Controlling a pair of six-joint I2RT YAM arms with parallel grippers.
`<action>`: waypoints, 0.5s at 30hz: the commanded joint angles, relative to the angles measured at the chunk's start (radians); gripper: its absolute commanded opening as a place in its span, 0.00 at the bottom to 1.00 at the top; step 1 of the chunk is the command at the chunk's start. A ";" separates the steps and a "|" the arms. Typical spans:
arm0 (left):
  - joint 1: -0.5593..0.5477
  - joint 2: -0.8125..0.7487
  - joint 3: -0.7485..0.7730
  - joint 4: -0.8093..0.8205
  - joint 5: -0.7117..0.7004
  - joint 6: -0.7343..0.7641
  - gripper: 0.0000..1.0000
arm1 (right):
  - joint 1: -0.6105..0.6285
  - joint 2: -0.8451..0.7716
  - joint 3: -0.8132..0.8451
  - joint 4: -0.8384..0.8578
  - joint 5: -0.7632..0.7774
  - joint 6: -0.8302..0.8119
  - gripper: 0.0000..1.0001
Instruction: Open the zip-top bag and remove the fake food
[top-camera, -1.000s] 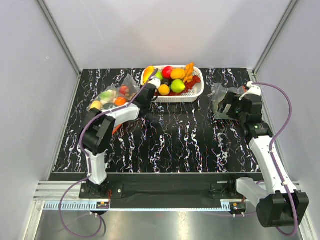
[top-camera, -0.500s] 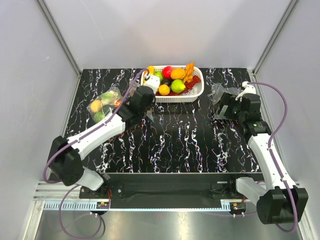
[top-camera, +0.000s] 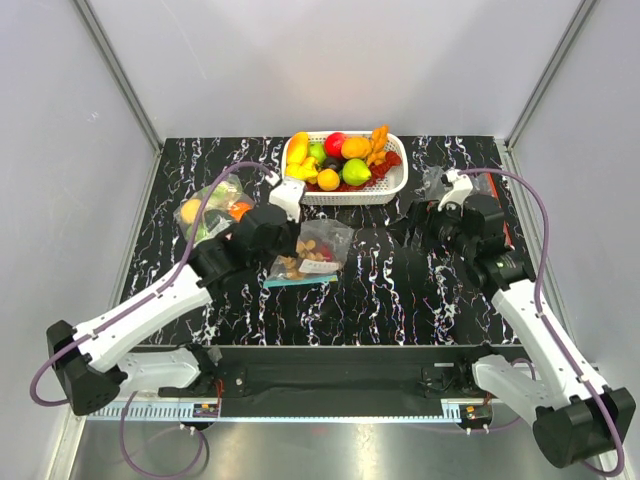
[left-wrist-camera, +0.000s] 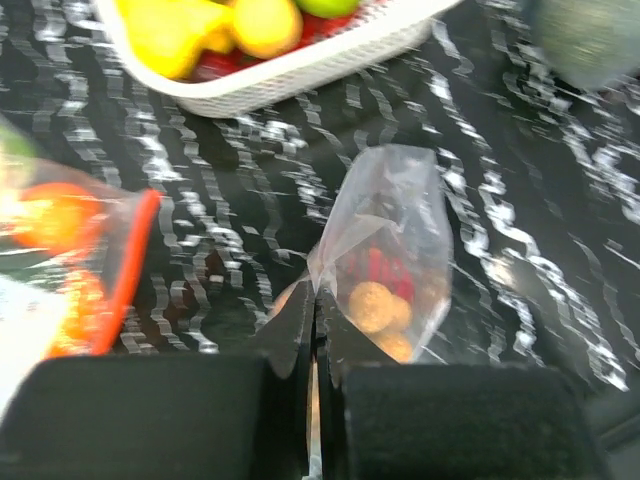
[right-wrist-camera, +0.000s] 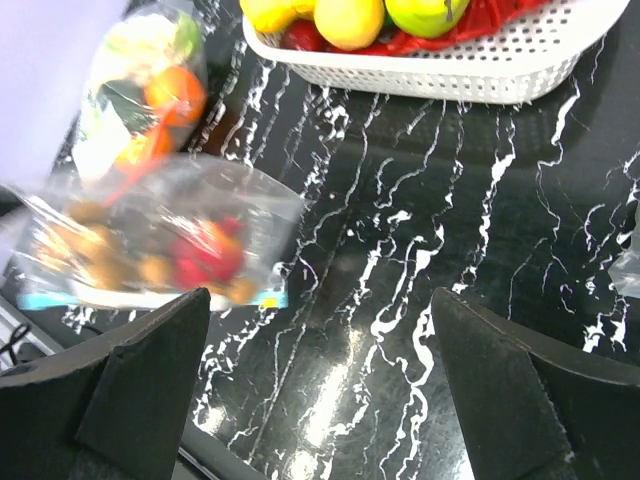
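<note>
The left gripper (left-wrist-camera: 315, 312) pinches the crinkly clear teal-zipped zip-top bag (left-wrist-camera: 400, 200) of glossy red-and-tan fake food (left-wrist-camera: 372, 303), mid-table; the right gripper (right-wrist-camera: 320, 297), spread wide and empty, hovers to its right.

- A robotics lab test cell, not a lived-in room.
- Plain pale panels (top-camera: 330, 60) set in aluminium posts (top-camera: 118, 75) wall in a black marbled table (top-camera: 400, 290).
- The left arm (top-camera: 150, 315) and right arm (top-camera: 540, 325) are bolted to a metal rail (top-camera: 330, 400) at the table's near edge, trailing purple cables (top-camera: 545, 230).
- Staged props: a white basket (top-camera: 385, 185) of glossy toy fruit, the zip-top bag (top-camera: 315, 252) and another clear bag (top-camera: 210, 205) holding more.
</note>
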 joint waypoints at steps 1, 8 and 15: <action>-0.051 0.041 -0.039 0.017 0.102 -0.058 0.00 | 0.006 -0.036 -0.018 0.015 -0.032 0.020 1.00; -0.119 0.234 -0.058 0.089 0.021 -0.078 0.00 | 0.023 -0.059 -0.094 -0.010 -0.017 0.039 1.00; -0.098 0.386 0.005 -0.073 -0.393 -0.230 0.00 | 0.055 0.006 -0.165 0.044 0.011 0.105 1.00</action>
